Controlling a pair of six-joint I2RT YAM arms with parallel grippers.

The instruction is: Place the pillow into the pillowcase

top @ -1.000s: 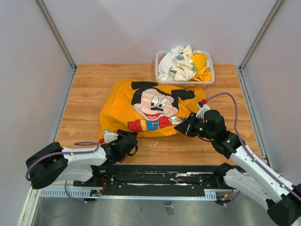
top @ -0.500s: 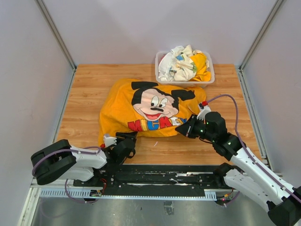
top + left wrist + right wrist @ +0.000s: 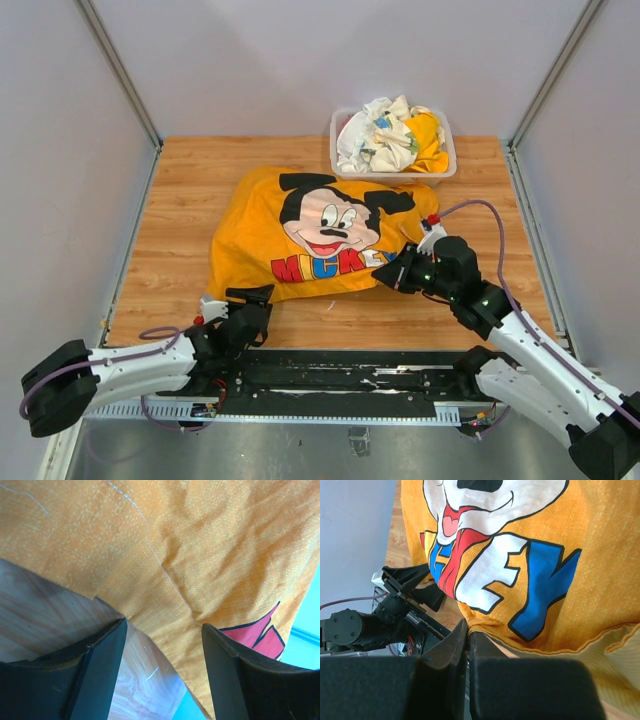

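The orange-yellow Mickey pillowcase (image 3: 320, 235) lies bulging in the middle of the table. The pillow is hidden; no cream cushion shows in any view. My right gripper (image 3: 388, 278) is shut on the pillowcase's near right hem, and the right wrist view shows the fabric pinched between the closed fingers of that gripper (image 3: 468, 628), below the "MICKEY" letters (image 3: 520, 575). My left gripper (image 3: 256, 296) is open and empty, just short of the near left edge of the case. In the left wrist view, wood and the orange hem (image 3: 165, 605) lie between its spread fingers (image 3: 107, 645).
A clear plastic bin (image 3: 395, 177) of crumpled white and yellow cloths (image 3: 385, 135) stands at the back right, just behind the pillowcase. The black arm-base rail (image 3: 330, 375) runs along the near edge. Grey walls close in both sides.
My left arm has drawn back and to the left toward the near edge, its gripper now off the pillowcase's corner. The right gripper has kept its hold and barely moved.
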